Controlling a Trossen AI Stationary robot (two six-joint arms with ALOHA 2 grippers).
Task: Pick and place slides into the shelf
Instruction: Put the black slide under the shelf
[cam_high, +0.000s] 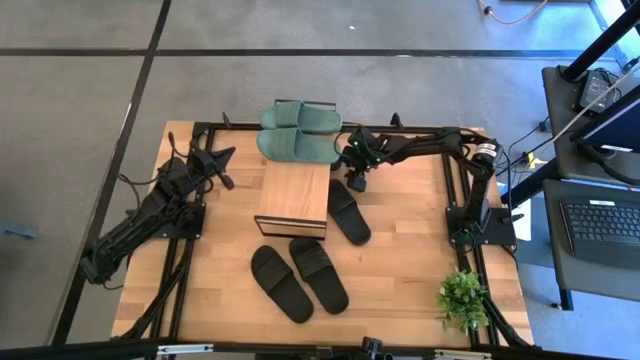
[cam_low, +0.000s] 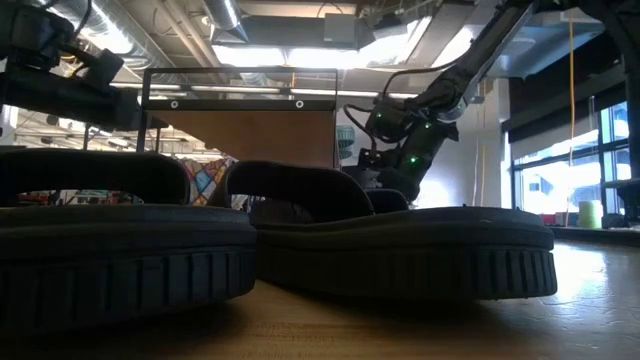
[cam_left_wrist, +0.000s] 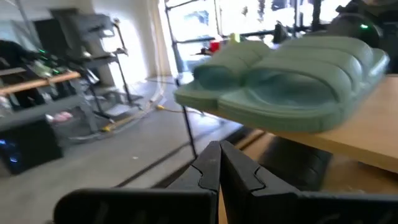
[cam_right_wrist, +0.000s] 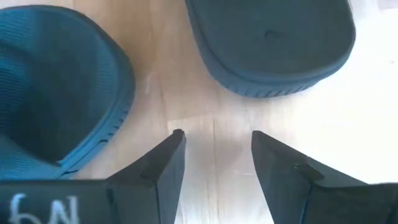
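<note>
Noting, nearest the front edge of the table (cam_high: 410, 290), two black slides side by side: left front slide (cam_high: 281, 284) and right front slide (cam_high: 319, 274), both flat, soles down, apart from the shelf (cam_high: 292, 195). Farther in, finding a third black slide (cam_high: 349, 211) just beside the shelf's right side. Hovering at its far end: right gripper (cam_high: 357, 176), fingers spread, pinching nothing. Beyond, spotting the green slides (cam_high: 298, 131) paired at the shelf's far end, apparently on its top. Off left, moving: left gripper (cam_high: 216, 160), fingers pressed together, empty. Judging the slides light, rubbery, bendy, grippy rather than slick; best taken across the strap or by a sole edge. Reading no brand on any slide; only white handwritten marks (cam_right_wrist: 37, 208) on the right wrist housing, not legible.
</note>
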